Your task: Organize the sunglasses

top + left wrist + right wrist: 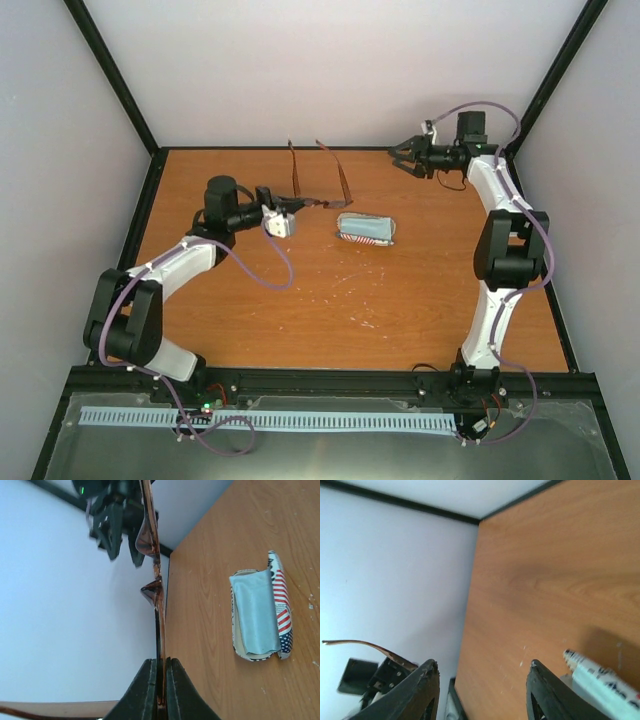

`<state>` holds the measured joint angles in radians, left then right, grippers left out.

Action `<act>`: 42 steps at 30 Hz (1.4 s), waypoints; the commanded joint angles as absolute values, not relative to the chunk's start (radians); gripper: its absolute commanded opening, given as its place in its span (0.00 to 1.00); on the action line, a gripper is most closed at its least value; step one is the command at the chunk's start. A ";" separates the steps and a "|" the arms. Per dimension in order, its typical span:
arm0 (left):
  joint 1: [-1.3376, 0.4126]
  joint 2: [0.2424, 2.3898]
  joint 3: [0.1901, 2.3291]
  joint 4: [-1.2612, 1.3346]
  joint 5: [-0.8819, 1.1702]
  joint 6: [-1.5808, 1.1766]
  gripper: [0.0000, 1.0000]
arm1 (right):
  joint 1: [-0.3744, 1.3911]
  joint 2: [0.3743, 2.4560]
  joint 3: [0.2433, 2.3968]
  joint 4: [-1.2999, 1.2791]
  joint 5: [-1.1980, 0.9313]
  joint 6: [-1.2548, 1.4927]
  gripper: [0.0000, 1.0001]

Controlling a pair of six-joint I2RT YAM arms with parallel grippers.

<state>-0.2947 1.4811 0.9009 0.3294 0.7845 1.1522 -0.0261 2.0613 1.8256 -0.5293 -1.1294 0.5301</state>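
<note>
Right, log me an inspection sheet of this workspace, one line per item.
Surface: wooden table, light scuff marks.
Job's things: sunglasses, temple arms open, gripped at the front frame.
Clutter: flag-patterned case on the table, light blue cloth lying on it.
Grippers: left gripper, jaws shut on the sunglasses; right gripper, jaws open with nothing between them, near the far right corner.
Cables: purple cables along both arms; the left one loops over the table.
Surroundings: white walls, black frame posts.
</note>
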 commanded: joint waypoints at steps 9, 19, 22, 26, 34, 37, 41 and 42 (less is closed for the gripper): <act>-0.293 1.660 0.817 1.051 1.011 1.511 0.00 | 0.162 2.027 1.714 -0.636 -1.342 0.455 0.51; -0.292 1.806 0.858 1.300 1.112 1.497 0.00 | 0.202 1.949 1.663 -0.633 -1.397 0.456 0.52; -0.291 1.827 0.867 1.339 1.148 1.480 0.00 | 0.211 1.939 1.649 -0.656 -1.400 0.430 0.52; -0.290 1.844 0.894 1.335 1.180 1.457 0.00 | 0.234 1.923 1.646 -0.722 -1.388 0.365 0.52; -0.288 1.880 0.928 1.358 1.230 1.437 0.01 | 0.303 1.943 1.679 -0.936 -1.315 0.204 0.51; -0.287 1.887 0.929 1.359 1.242 1.437 0.00 | 0.316 1.941 1.693 -0.972 -1.315 0.180 0.50; -0.285 1.898 0.937 1.361 1.252 1.432 0.00 | 0.319 1.926 1.686 -0.978 -1.317 0.176 0.48; -0.285 1.903 0.940 1.361 1.257 1.433 0.00 | 0.321 1.924 1.682 -0.977 -1.316 0.176 0.48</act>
